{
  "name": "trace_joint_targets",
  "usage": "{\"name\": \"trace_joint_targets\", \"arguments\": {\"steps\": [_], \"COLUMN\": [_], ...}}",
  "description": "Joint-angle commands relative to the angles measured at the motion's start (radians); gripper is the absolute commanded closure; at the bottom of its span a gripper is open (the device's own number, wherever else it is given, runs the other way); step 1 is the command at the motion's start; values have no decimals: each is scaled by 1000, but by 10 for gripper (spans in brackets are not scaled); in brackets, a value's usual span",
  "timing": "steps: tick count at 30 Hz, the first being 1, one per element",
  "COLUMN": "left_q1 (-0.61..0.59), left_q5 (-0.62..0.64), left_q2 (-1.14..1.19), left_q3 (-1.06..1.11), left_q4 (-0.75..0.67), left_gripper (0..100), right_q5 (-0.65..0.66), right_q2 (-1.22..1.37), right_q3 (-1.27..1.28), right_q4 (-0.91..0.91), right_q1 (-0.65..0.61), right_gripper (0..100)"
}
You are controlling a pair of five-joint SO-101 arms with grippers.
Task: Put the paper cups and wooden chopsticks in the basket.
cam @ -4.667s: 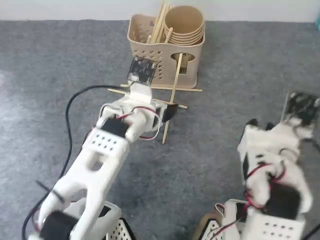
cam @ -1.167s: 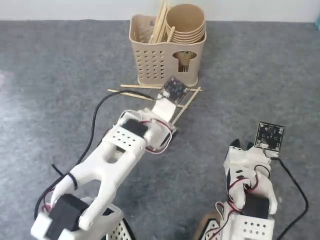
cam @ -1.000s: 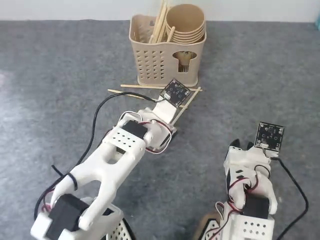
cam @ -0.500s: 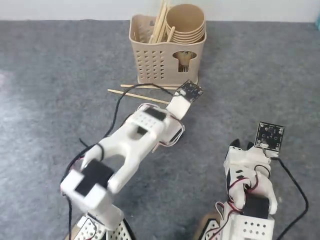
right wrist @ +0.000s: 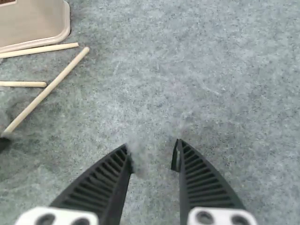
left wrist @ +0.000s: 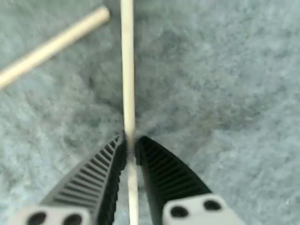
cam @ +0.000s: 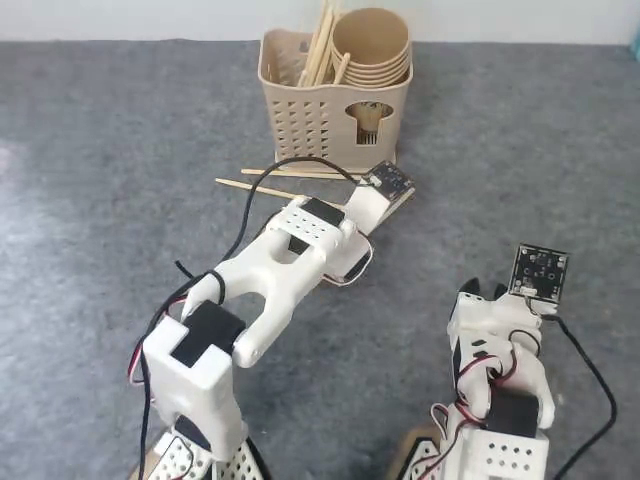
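The beige basket [cam: 320,120] at the back of the grey carpet holds a stack of paper cups [cam: 370,45] and several wooden chopsticks [cam: 322,40]. More chopsticks [cam: 270,190] lie on the carpet in front of it. My left gripper [left wrist: 130,139] is low over the carpet in front of the basket, shut on one chopstick [left wrist: 126,70] that runs straight out between the jaws. A second chopstick [left wrist: 51,47] lies slantwise beside it. My right gripper [right wrist: 152,152] is open over bare carpet, nothing between its fingers, well back from the basket [right wrist: 33,23].
The left gripper's white body covers its fingers from above. Three loose chopsticks [right wrist: 44,91] show off to the side of the right gripper, near the basket's base. The right arm [cam: 500,350] sits folded at the near right.
The left arm has come down and turned its wrist in front of the basket. The right arm came down earlier and has kept still since.
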Motion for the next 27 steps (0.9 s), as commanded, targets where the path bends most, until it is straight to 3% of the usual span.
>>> {"name": "trace_joint_targets", "arguments": {"steps": [1,8,18,22,27], "left_q1": [3,25,180,117,-25], "left_q5": [-12,-11,-12,-12,-6], "left_q2": [-28,-209,-726,-899,-1036], "left_q3": [-48,-41,-42,-42,-5], "left_q4": [57,153,292,256,48], "left_gripper": [988,988,988,988,988], "right_q5": [-15,-15,-15,-15,-14], "right_q2": [-13,-13,-13,-13,-13], "right_q3": [-5,-5,-5,-2,23], "right_q4": [-21,-21,-21,-21,-58], "right_q1": [1,1,1,1,1], "right_gripper": [881,881,881,881,881]}}
